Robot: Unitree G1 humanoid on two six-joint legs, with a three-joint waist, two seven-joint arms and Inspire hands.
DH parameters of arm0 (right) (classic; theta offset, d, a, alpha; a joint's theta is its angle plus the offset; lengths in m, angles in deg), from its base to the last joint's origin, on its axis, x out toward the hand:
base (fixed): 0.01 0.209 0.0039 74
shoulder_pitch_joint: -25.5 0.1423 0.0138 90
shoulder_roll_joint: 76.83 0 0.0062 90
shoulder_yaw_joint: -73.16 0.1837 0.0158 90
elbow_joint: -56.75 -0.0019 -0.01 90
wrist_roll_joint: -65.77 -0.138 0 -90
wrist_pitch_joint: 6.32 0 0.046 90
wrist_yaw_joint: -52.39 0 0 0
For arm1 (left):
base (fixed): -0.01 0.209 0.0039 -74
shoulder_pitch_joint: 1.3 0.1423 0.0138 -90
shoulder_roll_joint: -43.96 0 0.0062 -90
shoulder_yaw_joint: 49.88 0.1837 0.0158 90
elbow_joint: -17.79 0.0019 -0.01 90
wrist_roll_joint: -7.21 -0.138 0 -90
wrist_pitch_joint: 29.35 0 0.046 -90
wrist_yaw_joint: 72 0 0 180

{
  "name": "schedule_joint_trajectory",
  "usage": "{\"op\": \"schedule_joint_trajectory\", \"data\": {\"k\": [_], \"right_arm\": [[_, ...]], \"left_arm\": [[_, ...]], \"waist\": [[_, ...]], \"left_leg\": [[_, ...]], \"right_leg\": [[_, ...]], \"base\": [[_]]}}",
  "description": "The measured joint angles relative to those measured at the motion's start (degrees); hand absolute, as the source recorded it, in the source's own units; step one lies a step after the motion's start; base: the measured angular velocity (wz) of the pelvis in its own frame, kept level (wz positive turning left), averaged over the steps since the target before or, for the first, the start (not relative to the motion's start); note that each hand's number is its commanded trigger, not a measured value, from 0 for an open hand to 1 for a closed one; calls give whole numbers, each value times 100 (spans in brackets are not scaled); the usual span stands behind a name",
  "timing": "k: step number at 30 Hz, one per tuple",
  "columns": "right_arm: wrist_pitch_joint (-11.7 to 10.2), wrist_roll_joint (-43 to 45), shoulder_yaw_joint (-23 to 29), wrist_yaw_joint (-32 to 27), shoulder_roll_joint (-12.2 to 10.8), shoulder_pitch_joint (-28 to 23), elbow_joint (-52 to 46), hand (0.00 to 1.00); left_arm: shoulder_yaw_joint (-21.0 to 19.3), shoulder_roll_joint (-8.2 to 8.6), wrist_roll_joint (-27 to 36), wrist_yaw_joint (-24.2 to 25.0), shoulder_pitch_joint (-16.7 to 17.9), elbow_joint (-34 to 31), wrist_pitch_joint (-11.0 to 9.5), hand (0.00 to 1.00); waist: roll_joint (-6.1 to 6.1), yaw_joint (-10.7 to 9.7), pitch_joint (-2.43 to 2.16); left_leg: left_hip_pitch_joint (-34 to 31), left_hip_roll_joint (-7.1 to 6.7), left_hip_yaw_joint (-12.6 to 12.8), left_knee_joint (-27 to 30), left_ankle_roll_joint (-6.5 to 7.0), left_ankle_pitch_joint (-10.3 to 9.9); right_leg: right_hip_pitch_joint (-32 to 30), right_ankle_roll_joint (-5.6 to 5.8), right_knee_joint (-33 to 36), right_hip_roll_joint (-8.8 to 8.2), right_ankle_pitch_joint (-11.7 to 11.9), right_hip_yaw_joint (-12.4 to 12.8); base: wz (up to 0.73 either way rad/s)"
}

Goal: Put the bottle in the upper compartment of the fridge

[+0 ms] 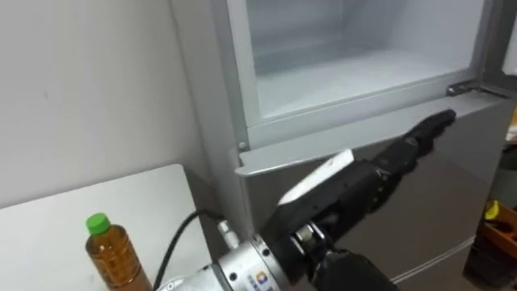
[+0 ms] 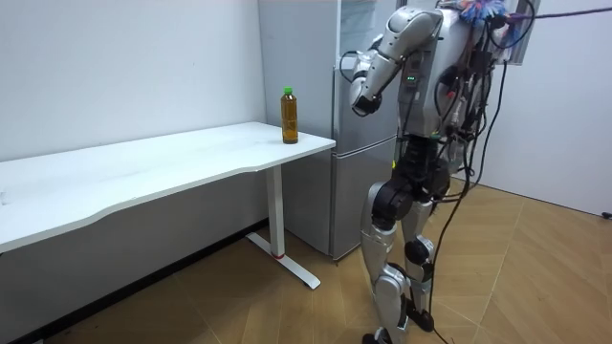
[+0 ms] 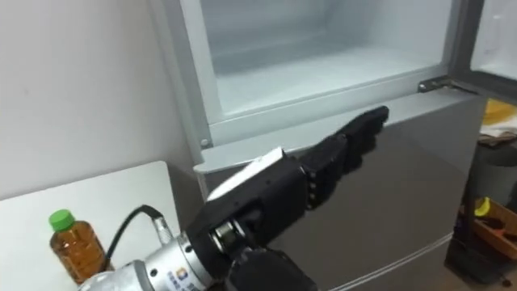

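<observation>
A bottle (image 1: 113, 255) of amber liquid with a green cap stands upright near the corner of the white table (image 1: 48, 234), to the left of the fridge. In the room view the bottle (image 2: 289, 117) sits at the table end closest to the fridge. The upper fridge compartment (image 1: 363, 77) stands open, its white inside bare. My left hand (image 1: 380, 174) is stretched out, fingers straight, in front of the ledge below that compartment. It is open, holds nothing, and is well to the right of the bottle.
The grey lower fridge door (image 1: 452, 194) is shut below my hand. A white wall (image 1: 81, 97) backs the table. Orange and yellow items (image 1: 497, 222) sit low at the right edge. I stand facing the fridge (image 2: 359, 172), close to it, beside the table's end.
</observation>
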Motion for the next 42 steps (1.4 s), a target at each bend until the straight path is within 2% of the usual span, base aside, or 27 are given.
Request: {"op": "schedule_joint_trajectory", "data": {"k": [2,4,7,8,9,10,12,13,15,17,19,21,22,23,27,31,34,35,36,37,39,41,42], "right_arm": [[-63,89,49,-5,0,-53,44,0],[-104,95,110,-5,-5,-147,24,0],[-179,92,290,-43,-34,-363,37,0],[-204,98,357,-61,-48,-440,26,0],[-219,99,387,-73,-55,-456,32,0],[-249,92,391,-96,-55,-495,21,0],[-336,125,460,-130,-61,-574,24,0],[-368,230,541,-131,-66,-662,-2,0],[-395,336,600,-125,-70,-685,-31,0],[-476,361,612,-119,-96,-685,-35,0],[-496,226,613,-122,-99,-738,-30,0],[-495,188,645,-128,-104,-767,-28,0],[-499,181,679,-128,-103,-827,-31,0],[-498,181,723,-128,-100,-847,-54,0],[-470,145,954,-132,-149,-1019,-230,0],[-454,215,1277,-150,-245,-1113,-324,0],[-415,254,1288,-138,-260,-1173,-449,0],[-405,285,1288,-149,-259,-1199,-460,0],[-387,331,1289,-150,-257,-1205,-475,0],[-349,400,1309,-142,-254,-1204,-495,0],[-330,389,1310,-132,-262,-1205,-492,0],[-304,422,1329,-107,-263,-1211,-492,0],[-299,426,1329,-101,-263,-1217,-490,0]], "left_arm": [[-391,-16,-352,-334,220,-372,-229,0],[-707,-79,-443,-587,431,-592,-358,0],[-1582,-319,-418,-910,715,-864,-467,0],[-1934,-392,-422,-1089,812,-901,-573,0],[-2105,-431,-422,-1175,856,-918,-620,0],[-2388,-480,-438,-1356,950,-958,-722,0],[-2791,-469,-494,-1601,1160,-1070,-880,0],[-3047,-453,-558,-1768,1294,-1070,-1013,0],[-3411,-447,-677,-2116,1449,-1070,-1108,0],[-3766,-444,-703,-2604,1596,-1069,-1249,0],[-3932,-430,-698,-2873,1781,-1066,-1371,0],[-4129,-415,-674,-3099,1966,-1049,-1433,0],[-4290,-399,-652,-3245,2115,-1028,-1459,0],[-4447,-388,-584,-3380,2287,-967,-1501,0],[-4711,-333,-523,-3713,2962,-524,-1589,0],[-4751,-195,-427,-4103,3624,785,-1622,0],[-4699,26,-295,-4208,4031,1482,-1611,0],[-4669,102,-280,-4241,4105,1840,-1616,0],[-4634,98,-254,-4264,4139,2071,-1618,0],[-4559,95,-222,-4307,4171,2584,-1616,0],[-4323,89,-161,-4360,4205,3306,-1616,0],[-3935,89,-166,-4315,4301,4246,-1618,0],[-3835,89,-166,-4304,4300,4511,-1617,0]], "waist": [[-15,178,-10],[-48,338,-26],[-81,682,-12],[-84,793,-13],[-84,831,-13],[-62,966,-29],[-69,1121,-26],[-34,1215,-50],[-32,1252,-50],[-22,1332,-42],[13,1387,-39],[39,1408,-20],[27,1395,4],[31,1429,3],[60,1426,-6],[58,1408,-14],[-16,1417,-22],[-50,1433,-31],[-59,1451,-34],[-70,1484,-38],[-108,1499,-39],[-128,1487,-21],[-142,1489,-30]], "left_leg": [[-11,0,-73,2,-7,5],[-4,-3,-155,5,-18,15],[80,0,-233,2,-39,27],[100,-12,-316,3,-39,27],[104,-18,-359,3,-39,27],[104,-22,-399,1,-40,27],[104,-25,-445,-1,-43,29],[105,-26,-481,1,-44,29],[91,-27,-533,5,-48,31],[87,-32,-539,2,-51,31],[106,-41,-542,-2,-51,31],[122,-55,-573,-4,-51,31],[135,-60,-575,-10,-51,31],[140,-69,-575,-17,-51,31],[184,-92,-667,-24,-50,30],[173,-111,-758,-6,-50,30],[156,-118,-784,-3,-51,29],[161,-120,-784,1,-51,29],[166,-119,-783,1,-51,29],[167,-118,-781,2,-51,29],[168,-118,-786,-3,-51,28],[198,-122,-812,-8,-51,23],[206,-122,-813,-8,-52,21]], "right_leg": [[27,-12,-2,-12,-8,-109],[99,-27,-1,-14,-29,-170],[198,-43,-22,-15,-79,-267],[259,-40,-27,-22,-105,-321],[288,-38,-38,-26,-111,-363],[320,-37,-77,-35,-113,-432],[346,-37,-100,-36,-113,-479],[368,-35,-101,-39,-118,-529],[383,-32,-100,-47,-127,-614],[384,-36,-102,-46,-135,-595],[415,-32,-109,-51,-138,-595],[443,-25,-108,-62,-145,-611],[442,-23,-106,-65,-151,-605],[448,-21,-98,-72,-170,-609],[517,-11,-96,-92,-207,-700],[526,-12,-55,-121,-289,-780],[501,-10,24,-130,-315,-787],[504,-7,25,-132,-319,-787],[506,-8,26,-132,-319,-784],[514,-8,25,-132,-319,-786],[525,-8,21,-134,-319,-806],[595,-4,-1,-135,-321,-831],[604,-3,4,-135,-323,-833]], "base": [[16],[20],[18],[29],[30],[23],[16],[19],[19],[0],[0],[5],[0],[0],[11],[12],[4],[0],[0],[0],[2],[6],[4]]}}
